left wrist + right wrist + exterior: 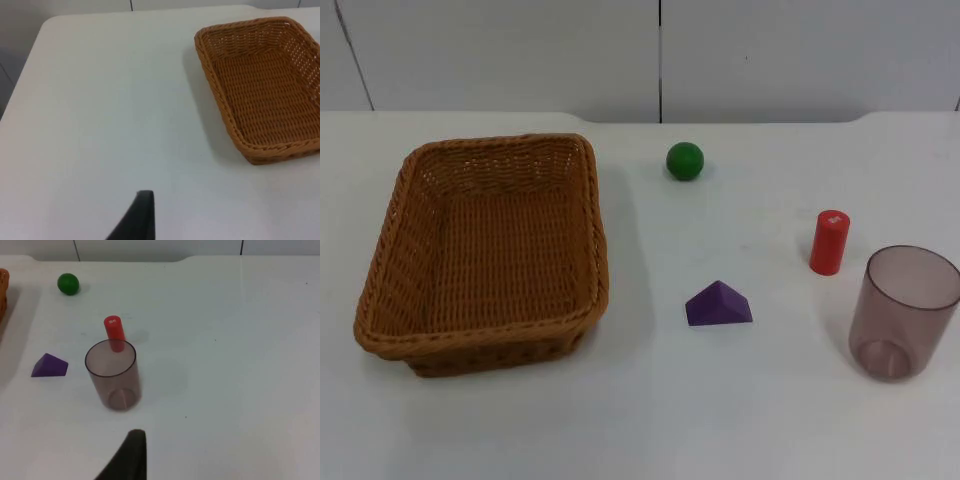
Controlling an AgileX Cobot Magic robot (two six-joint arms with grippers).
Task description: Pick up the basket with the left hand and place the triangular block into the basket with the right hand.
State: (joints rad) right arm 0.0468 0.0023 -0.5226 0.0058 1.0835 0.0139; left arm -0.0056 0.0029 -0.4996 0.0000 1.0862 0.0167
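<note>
An empty brown wicker basket [500, 145] rests on the left half of the white table, upright. A purple triangular block [718, 305] lies on the table just right of the basket, apart from it. In the left wrist view, my left gripper [142, 215] hangs over bare table, well away from the basket [215, 85]. In the right wrist view, my right gripper [131, 452] hovers short of a cup, far from the purple block [49, 366]. An edge of the basket [2, 290] shows there too.
A green ball [685, 161] sits behind the block. A red cylinder [829, 242] stands upright at the right, with a translucent brownish cup [905, 312] close beside it. The grey partition wall closes the far side.
</note>
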